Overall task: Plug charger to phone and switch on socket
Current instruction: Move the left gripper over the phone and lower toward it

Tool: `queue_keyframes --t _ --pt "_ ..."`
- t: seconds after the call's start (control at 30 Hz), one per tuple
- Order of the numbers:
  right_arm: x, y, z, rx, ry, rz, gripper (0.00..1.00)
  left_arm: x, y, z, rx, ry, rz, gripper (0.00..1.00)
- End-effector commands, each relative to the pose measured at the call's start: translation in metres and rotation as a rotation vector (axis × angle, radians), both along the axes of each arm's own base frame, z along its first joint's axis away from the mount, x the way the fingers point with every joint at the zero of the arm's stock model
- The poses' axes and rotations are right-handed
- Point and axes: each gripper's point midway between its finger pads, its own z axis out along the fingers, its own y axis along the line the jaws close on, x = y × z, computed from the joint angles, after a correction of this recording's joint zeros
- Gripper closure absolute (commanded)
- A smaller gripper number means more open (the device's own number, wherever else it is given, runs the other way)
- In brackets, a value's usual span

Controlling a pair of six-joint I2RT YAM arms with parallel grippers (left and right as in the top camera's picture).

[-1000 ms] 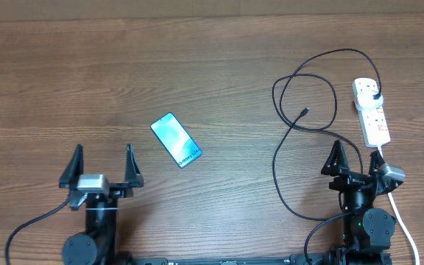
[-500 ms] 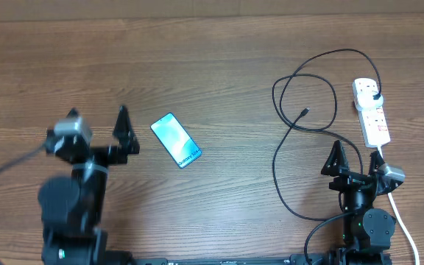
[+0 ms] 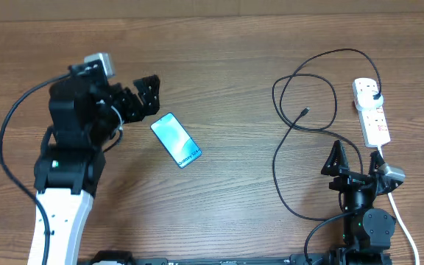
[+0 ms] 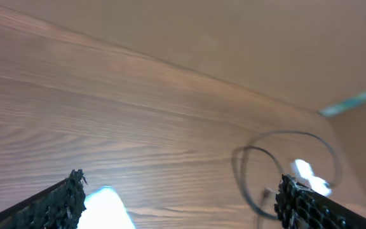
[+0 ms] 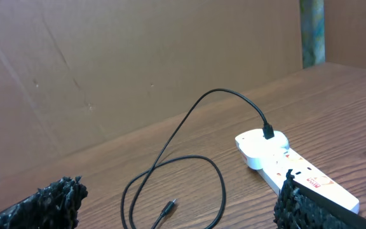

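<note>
The phone [image 3: 176,140] lies flat on the table, light blue screen up; its blurred corner shows low in the left wrist view [image 4: 107,210]. My left gripper [image 3: 140,97] is open, high above the table, not touching it. The black charger cable [image 3: 300,81] loops on the right, its connector tip [image 3: 303,112] free on the wood, its plug [image 3: 375,96] seated in the white socket strip [image 3: 371,112]. The right wrist view shows the tip [image 5: 168,207], the plug [image 5: 268,132] and the strip [image 5: 284,166]. My right gripper [image 3: 356,160] is open and empty near the strip's front end.
The socket's thick white cord [image 3: 403,221] runs down the right side past the right arm's base. A brown cardboard wall [image 5: 138,57] stands at the back of the table. The left arm's black cable [image 3: 9,140] hangs at the far left.
My left arm has swung up and forward from the front edge; its gripper now is high above the table. The right arm, phone and cable have not moved.
</note>
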Motion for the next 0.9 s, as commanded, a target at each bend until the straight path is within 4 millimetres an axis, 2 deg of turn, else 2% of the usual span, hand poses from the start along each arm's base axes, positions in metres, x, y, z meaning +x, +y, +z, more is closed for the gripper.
queue_keyframes --t 0.0,0.1,0.13,0.33,0.57,0.7,0.87 --pt "0.000 -0.001 -0.003 -0.007 0.004 -0.004 0.00 -0.003 -0.022 0.018 -0.092 0.002 -0.116 0.00" --pt "0.000 0.000 -0.003 -0.007 0.004 -0.003 0.00 -0.003 -0.016 0.007 -0.083 0.049 -0.080 0.00" --pt "0.000 -0.001 -0.003 -0.007 0.004 -0.004 0.00 -0.003 -0.009 -0.005 -0.080 0.104 -0.022 0.00" --pt "0.000 -0.001 -0.003 -0.007 0.004 -0.004 0.00 -0.005 0.005 -0.037 -0.078 0.245 0.088 0.00" --pt "0.000 0.000 -0.003 -0.007 0.004 -0.003 0.00 -0.004 0.006 -0.049 -0.084 0.289 0.101 0.00" --pt "0.000 0.000 -0.003 -0.007 0.004 -0.003 0.00 -0.002 0.004 -0.046 -0.116 0.287 0.105 0.00" --pt "0.000 -0.001 -0.003 -0.007 0.004 -0.004 0.00 -0.013 0.017 -0.065 -0.188 0.417 0.270 0.00"
